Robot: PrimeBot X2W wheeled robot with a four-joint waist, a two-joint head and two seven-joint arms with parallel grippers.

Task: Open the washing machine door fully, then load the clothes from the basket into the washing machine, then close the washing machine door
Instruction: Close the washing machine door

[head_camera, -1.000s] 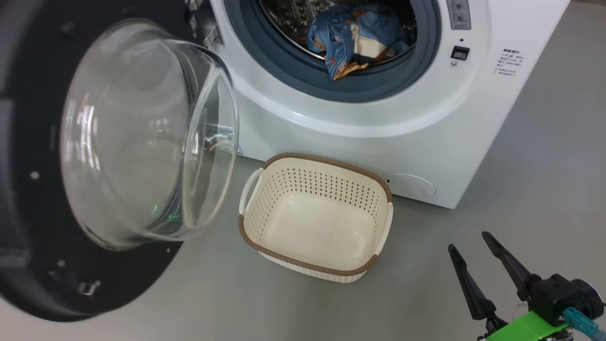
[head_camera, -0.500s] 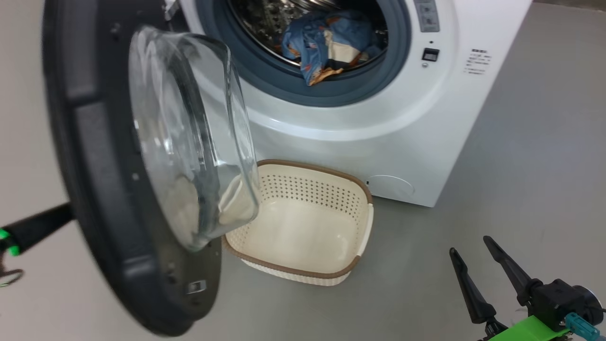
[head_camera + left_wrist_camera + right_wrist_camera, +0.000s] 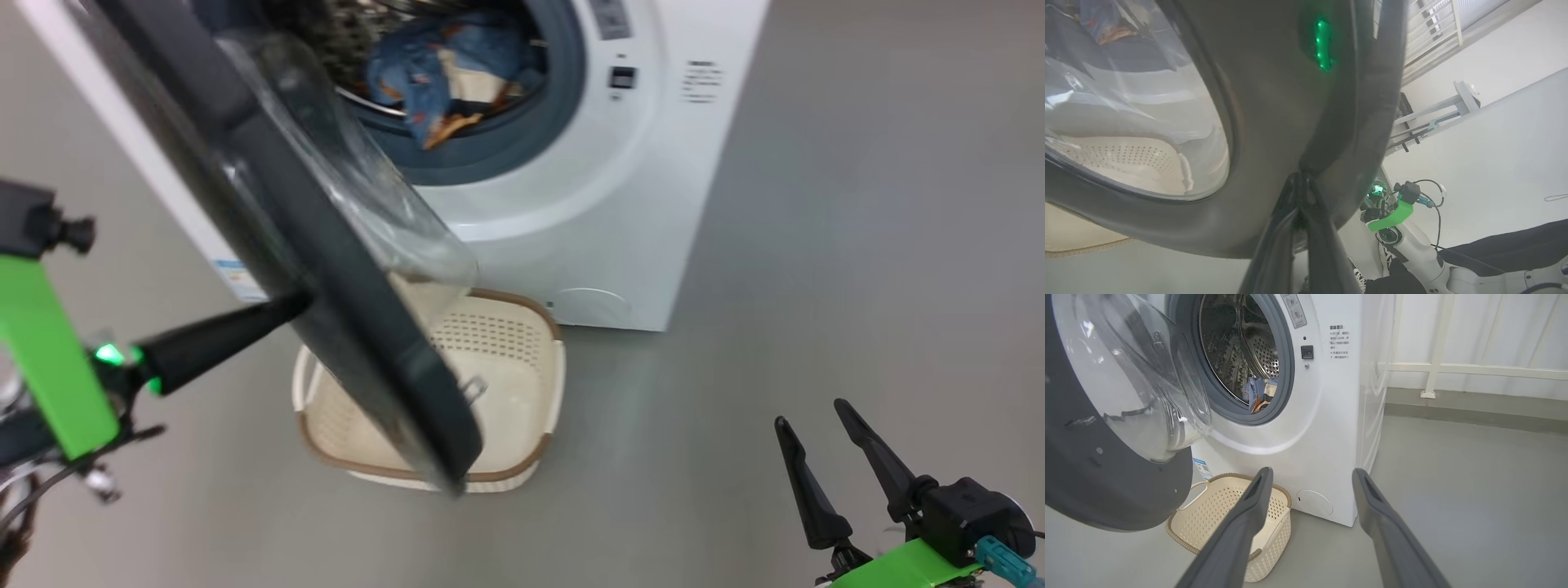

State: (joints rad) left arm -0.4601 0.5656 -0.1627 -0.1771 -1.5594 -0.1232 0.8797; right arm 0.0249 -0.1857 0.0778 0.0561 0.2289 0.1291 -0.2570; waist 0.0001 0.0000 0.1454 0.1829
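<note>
Right gripper [image 3: 810,415] hangs low, fingers spread, grasping nothing. Left gripper [image 3: 298,304], fingers clenched together, presses its tips against the outside of the half-open washing machine door [image 3: 359,343]. Beyond sits the basket [image 3: 535,408] on the floor, then the clothes [image 3: 424,73] inside the washing machine [image 3: 588,212].

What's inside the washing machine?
Blue clothes with orange and cream bits lie at the front of the shiny steel drum. The door hides the drum's left side from the head view; anything under the clothes cannot be seen.
</note>
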